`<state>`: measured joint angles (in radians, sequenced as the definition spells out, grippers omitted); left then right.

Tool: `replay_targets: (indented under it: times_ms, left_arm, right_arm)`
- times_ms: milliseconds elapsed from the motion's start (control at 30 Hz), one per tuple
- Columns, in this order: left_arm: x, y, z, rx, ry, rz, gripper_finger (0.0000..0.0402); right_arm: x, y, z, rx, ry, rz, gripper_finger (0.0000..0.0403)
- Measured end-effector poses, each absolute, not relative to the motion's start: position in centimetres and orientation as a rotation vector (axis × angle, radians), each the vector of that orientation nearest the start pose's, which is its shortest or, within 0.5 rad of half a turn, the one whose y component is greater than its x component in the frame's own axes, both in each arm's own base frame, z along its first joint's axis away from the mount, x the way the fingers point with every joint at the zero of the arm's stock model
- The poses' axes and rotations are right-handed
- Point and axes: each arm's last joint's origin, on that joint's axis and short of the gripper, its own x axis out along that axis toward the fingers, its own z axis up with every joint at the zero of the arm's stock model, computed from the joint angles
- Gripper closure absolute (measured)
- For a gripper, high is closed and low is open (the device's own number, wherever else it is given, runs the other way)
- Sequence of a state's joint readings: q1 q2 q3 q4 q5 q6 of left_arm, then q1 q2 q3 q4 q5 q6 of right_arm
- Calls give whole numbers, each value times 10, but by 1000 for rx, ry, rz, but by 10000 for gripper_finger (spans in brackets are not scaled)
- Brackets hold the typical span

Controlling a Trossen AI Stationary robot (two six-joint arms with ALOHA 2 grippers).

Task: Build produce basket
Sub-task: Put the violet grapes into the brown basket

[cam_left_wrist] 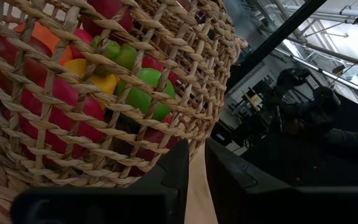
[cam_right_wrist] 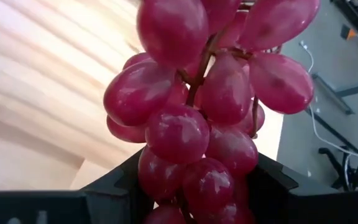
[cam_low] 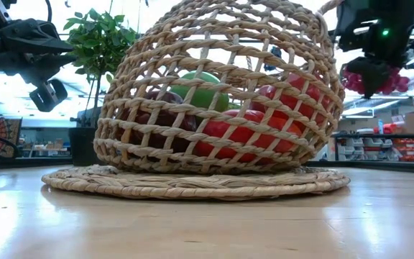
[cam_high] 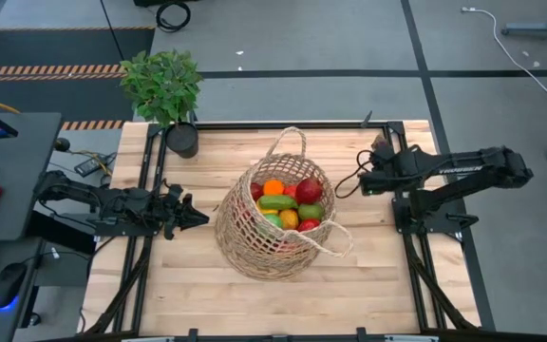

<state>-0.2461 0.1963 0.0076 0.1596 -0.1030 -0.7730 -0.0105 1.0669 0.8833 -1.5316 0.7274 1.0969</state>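
The basket (cam_high: 275, 220) stands mid-tabletop (cam_high: 368, 285), holding the produce (cam_high: 288, 201), which shows plainly through the open top in red, green, orange and yellow. My right arm reaches in from the tabletop's right edge, raised above the wood, its jaws (cam_high: 363, 180) clenched on the purple grapes (cam_right_wrist: 197, 130) just right of the basket; the overhead view barely shows the bunch, and my own wrist view cuts it off at top and bottom. My left arm lies low at the left edge, its jaws (cam_high: 198, 217) nearly shut with only a thin slit between them, grasping nothing, just beside the basket wall.
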Motion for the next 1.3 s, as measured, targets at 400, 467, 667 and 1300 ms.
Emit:
replay_targets:
  times_ms: [400,467,667,1300]
  left_arm:
    - [107,-24,165,-767,82,-125,344]
    - [107,-24,165,-767,82,-125,345]
    - [107,-24,165,-767,82,-125,343]
    - [107,-24,165,-767,82,-125,339]
  right_arm:
    - [151,-64,265,191,984,-1244,209]
    - [155,-71,269,205,958,-1213,209]
    - [179,-88,301,226,767,-908,209]
    - [228,-73,396,659,-33,94,209]
